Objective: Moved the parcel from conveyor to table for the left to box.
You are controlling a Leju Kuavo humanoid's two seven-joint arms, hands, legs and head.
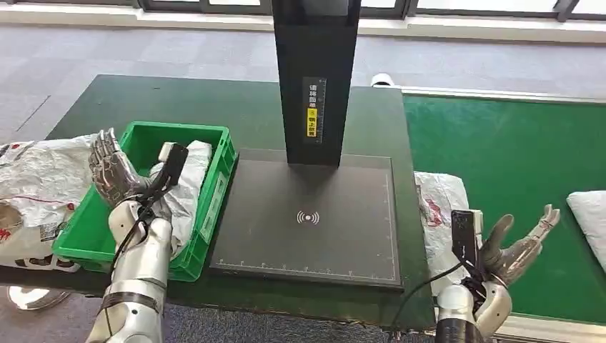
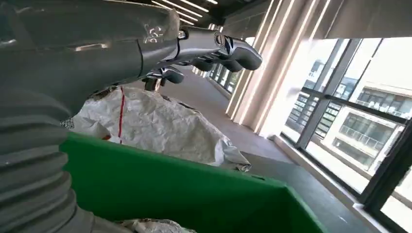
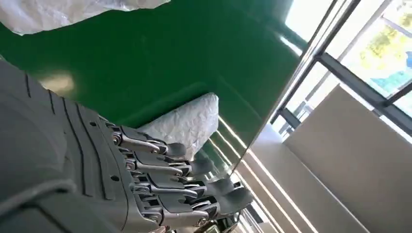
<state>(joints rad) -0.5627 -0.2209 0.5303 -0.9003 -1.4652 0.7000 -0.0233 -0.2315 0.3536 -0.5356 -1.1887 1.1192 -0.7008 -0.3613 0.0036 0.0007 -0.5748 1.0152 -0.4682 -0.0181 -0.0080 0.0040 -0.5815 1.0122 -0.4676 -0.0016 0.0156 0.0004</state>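
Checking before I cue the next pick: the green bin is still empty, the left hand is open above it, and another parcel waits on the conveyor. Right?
Not quite. In the head view the green bin is not empty: a white parcel lies inside it. The rest holds: the left hand is open above the bin, and another parcel waits on the conveyor.

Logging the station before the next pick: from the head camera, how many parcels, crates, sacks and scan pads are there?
White crinkled plastic parcels: 3
Green plastic crate: 1
Large white sack: 1
Black flat scan pad: 1
Total: 6
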